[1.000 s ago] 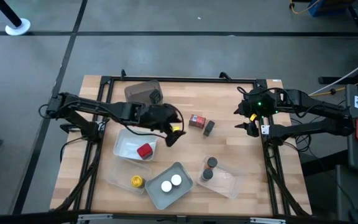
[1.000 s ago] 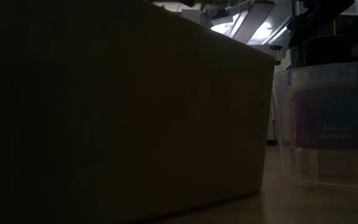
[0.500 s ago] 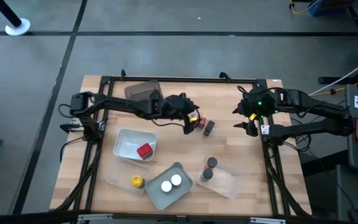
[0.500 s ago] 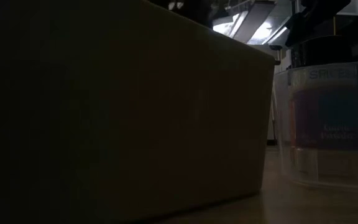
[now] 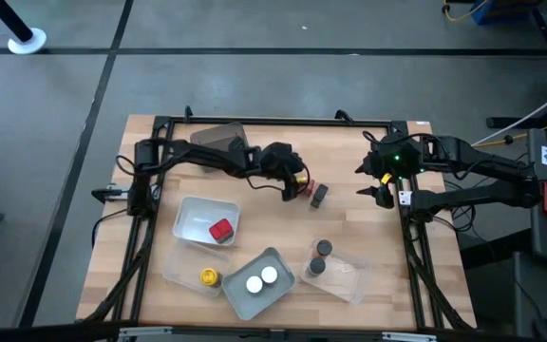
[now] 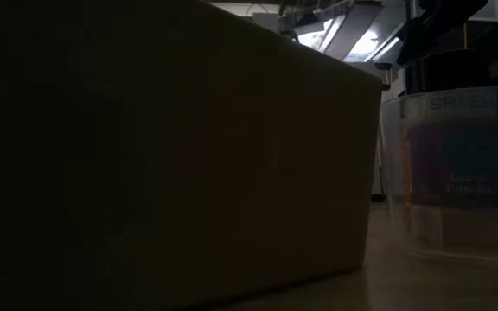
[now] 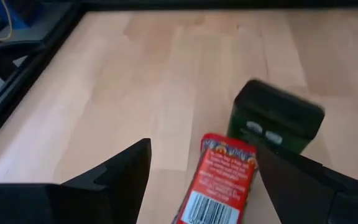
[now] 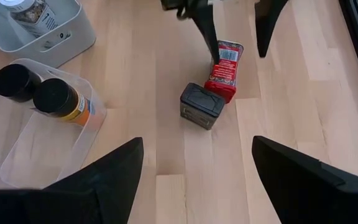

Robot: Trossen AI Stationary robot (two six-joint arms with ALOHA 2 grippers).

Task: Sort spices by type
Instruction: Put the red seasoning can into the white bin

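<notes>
Straddling the red box (image 7: 217,182) mid-table, left gripper (image 5: 297,183) spread wide, not gripping; black box (image 7: 275,117) touching it at 3 o'clock. Right gripper (image 5: 376,180) spread, idle at 3 o'clock edge.

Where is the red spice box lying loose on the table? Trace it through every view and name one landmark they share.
High view: red box mid-table, under the left gripper.
Low view: not in it.
Left wrist view: red box between that gripper's open fingers.
Right wrist view: red box beyond the right arm's own fingers.
Shared landmark: the black box touching it.
</notes>
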